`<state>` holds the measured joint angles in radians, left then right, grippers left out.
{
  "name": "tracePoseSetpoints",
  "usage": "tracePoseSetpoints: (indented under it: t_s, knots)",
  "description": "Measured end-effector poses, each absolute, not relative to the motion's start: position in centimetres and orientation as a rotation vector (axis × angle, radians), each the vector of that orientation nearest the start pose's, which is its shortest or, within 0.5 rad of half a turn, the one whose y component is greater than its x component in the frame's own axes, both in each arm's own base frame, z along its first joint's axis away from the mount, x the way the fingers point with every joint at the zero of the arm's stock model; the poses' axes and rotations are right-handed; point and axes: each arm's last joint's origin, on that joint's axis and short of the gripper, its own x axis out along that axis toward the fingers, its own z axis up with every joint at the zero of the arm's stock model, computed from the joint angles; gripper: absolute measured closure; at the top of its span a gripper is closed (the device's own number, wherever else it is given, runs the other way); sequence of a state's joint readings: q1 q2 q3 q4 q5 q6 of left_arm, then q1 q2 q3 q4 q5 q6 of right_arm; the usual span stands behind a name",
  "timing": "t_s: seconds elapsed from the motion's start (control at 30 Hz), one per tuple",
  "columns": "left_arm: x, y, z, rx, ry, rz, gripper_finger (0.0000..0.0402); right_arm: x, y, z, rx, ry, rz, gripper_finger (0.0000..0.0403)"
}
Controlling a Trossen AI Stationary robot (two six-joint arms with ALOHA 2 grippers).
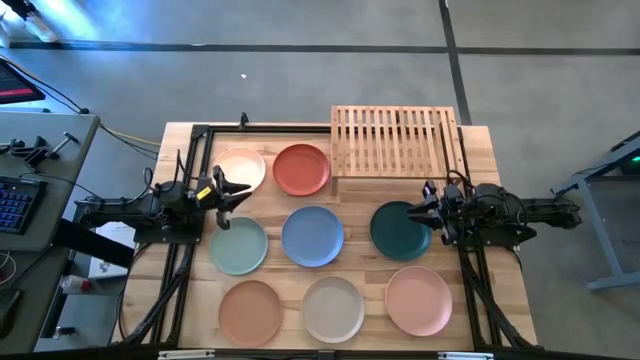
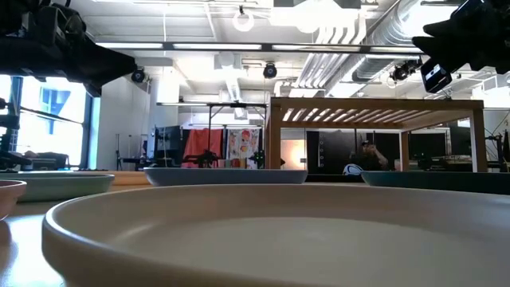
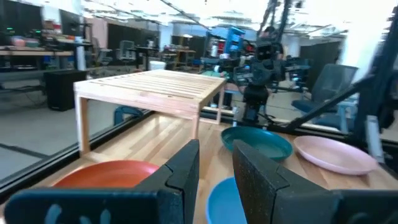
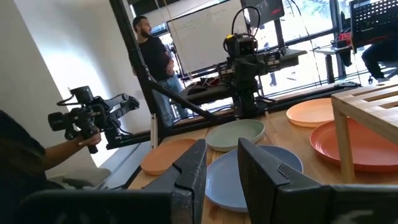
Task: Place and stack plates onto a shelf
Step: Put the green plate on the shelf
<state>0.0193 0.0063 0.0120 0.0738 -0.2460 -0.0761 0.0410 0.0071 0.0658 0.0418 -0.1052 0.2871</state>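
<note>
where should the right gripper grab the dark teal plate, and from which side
Probably at the rim. The dark teal plate lies flat on the table, so only its raised edge gives the fingers something to pinch. The side facing the right gripper looks best: that gripper hovers just there, and the edge is clear of the blue plate and the shelf.

The shelf (image 1: 394,142) top lies bare (plates (image 1: 312,236) crowd the table).
</note>
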Motion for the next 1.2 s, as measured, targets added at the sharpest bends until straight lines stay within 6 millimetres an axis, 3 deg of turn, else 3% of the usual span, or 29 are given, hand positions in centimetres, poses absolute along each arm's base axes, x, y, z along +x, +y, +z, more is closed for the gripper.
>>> tracePoseSetpoints:
  t_s: [0.3, 0.57, 0.87, 1.2]
  knots:
    - [9.5, 1.3, 17.5, -0.067, -0.1, 0.394, 0.0314, 9.3, 0.4, 19.2, 0.255, -0.12, 0.074, 0.0328]
    - [9.2, 1.3, 19.1, -0.063, -0.262, 0.423, 0.0314, 8.9, 0.4, 21.0, 0.204, -0.292, 0.085, 0.0328]
    - [8.9, 1.3, 19.9, -0.06, -0.321, 0.43, 0.0314, 7.6, 0.1, 24.5, 0.099, -0.359, -0.009, 0.0328]
    - [8.0, 1.3, 22.7, -0.069, -0.386, 0.412, 0.0314, 6.4, 0.0, 27.9, 0.064, -0.377, -0.022, 0.0328]
